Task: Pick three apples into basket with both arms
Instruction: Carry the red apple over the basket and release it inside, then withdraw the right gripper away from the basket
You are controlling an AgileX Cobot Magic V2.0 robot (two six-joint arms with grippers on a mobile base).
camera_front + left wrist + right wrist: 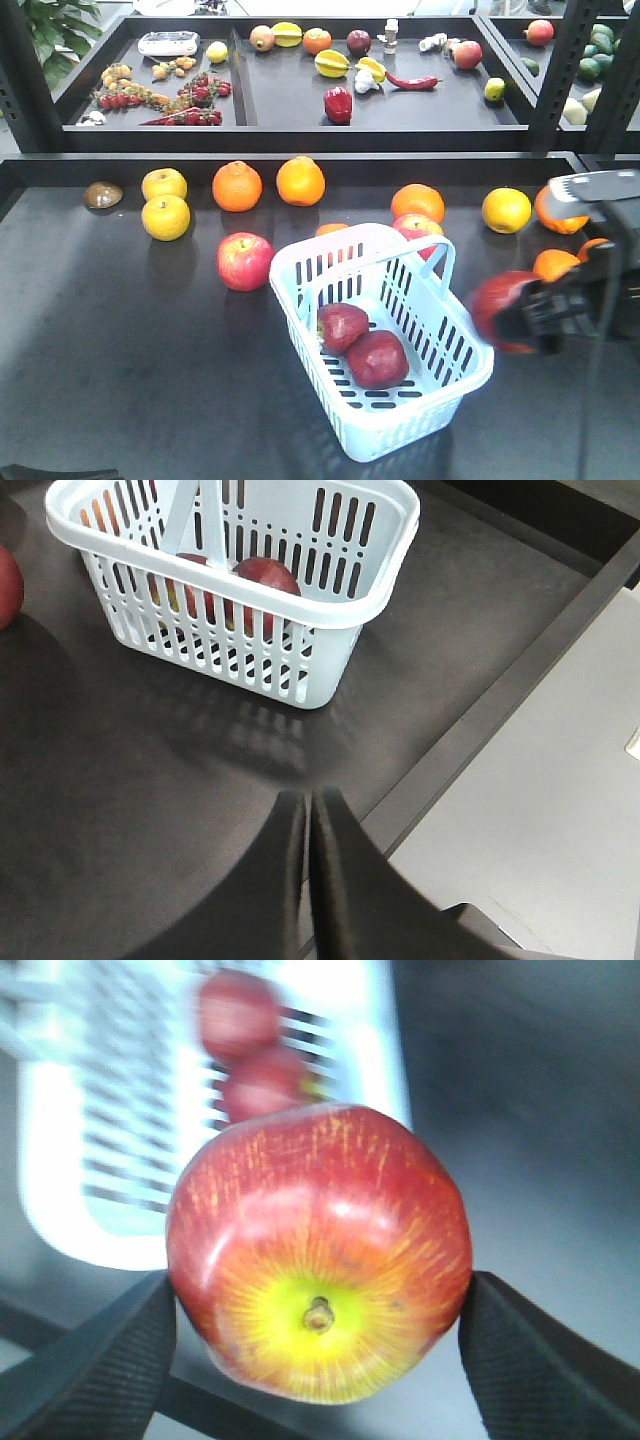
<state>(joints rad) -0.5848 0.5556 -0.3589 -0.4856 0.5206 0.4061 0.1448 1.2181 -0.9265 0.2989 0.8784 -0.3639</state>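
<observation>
Right wrist view: right claw [318, 1305] is clamped on the third apple [318, 1260], one finger on each flank, stem end and yellow patch facing the camera; grip looks centred on the widest part, so no re-grip needed in my judgement. The basket [60, 1160] sits ahead of the apple in this view, blurred, with the two apples [245, 1045] already inside showing just past the held one. In the front view the held apple is off the basket's right long side, above the desk [120, 340], near the rim but not yet over it; it is motion-blurred there, so exact clearance is hard to tell. To finish well: carry it over the near-right rim with clear margin, stay off the loop handle [440, 255] at the basket's far end, and release over the free floor toward the basket's near corner, not on top of the two apples at its middle. Go low before letting go, since the basket is light and a drop could bounce or shove it. Left claw [308, 810] is pressed closed on nothing, hovering over bare desk on the near side of the basket, well apart from it; best left parked there, out of the right arm's path.
</observation>
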